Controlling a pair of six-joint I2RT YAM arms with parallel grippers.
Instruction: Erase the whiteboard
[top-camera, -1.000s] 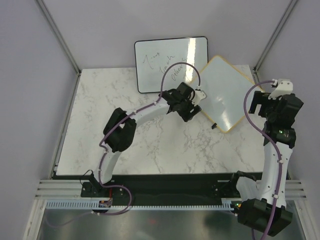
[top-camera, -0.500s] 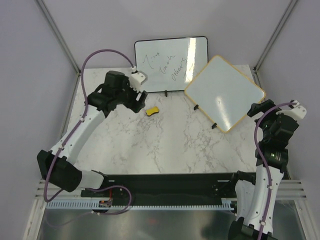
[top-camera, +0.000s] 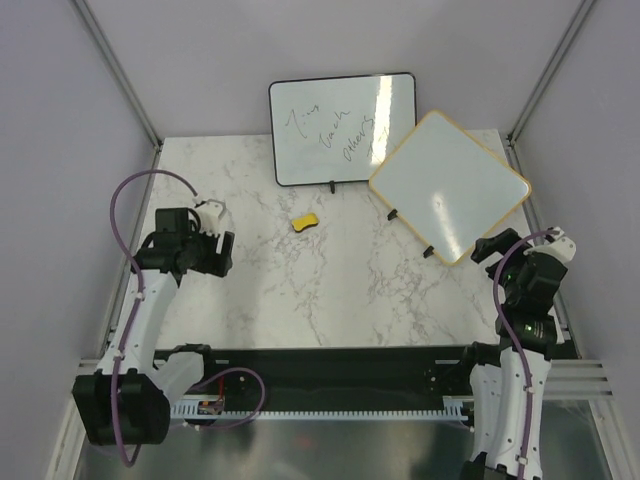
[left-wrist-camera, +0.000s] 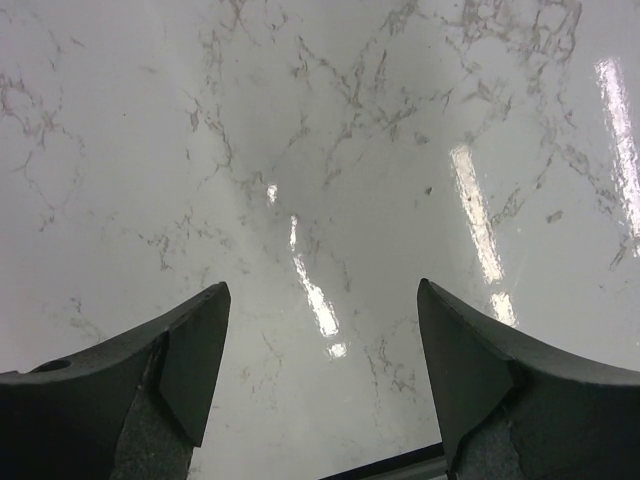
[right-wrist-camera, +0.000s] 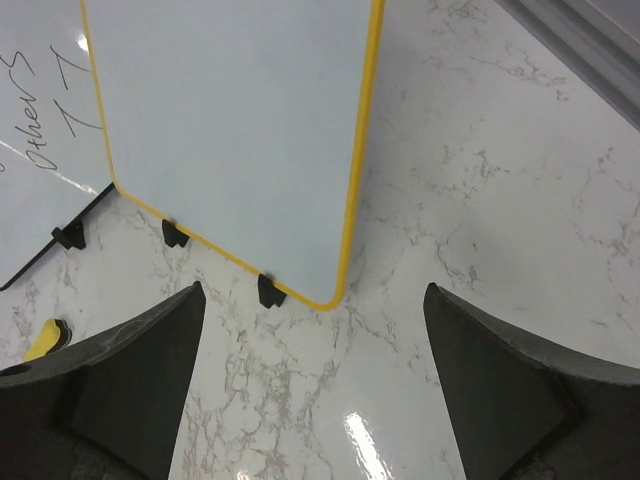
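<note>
both the left fingers (left-wrist-camera: 190, 350) and right fingers (right-wrist-camera: 140, 370) are hanging wide, empty; the whiteboard (top-camera: 450, 185) is looking light, stiff, slick, best pinched at its tan frame (right-wrist-camera: 362, 150).

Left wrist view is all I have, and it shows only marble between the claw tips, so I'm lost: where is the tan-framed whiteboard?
Observer: The whiteboard sits at the far right of the table, turned diagonally, far from the left claw.
Operator: Any writing on it?
Observer: None visible; its surface looks blank.
Operator: Anything to wipe with?
Observer: A small yellow block lies on the marble before the black-framed board.
</note>
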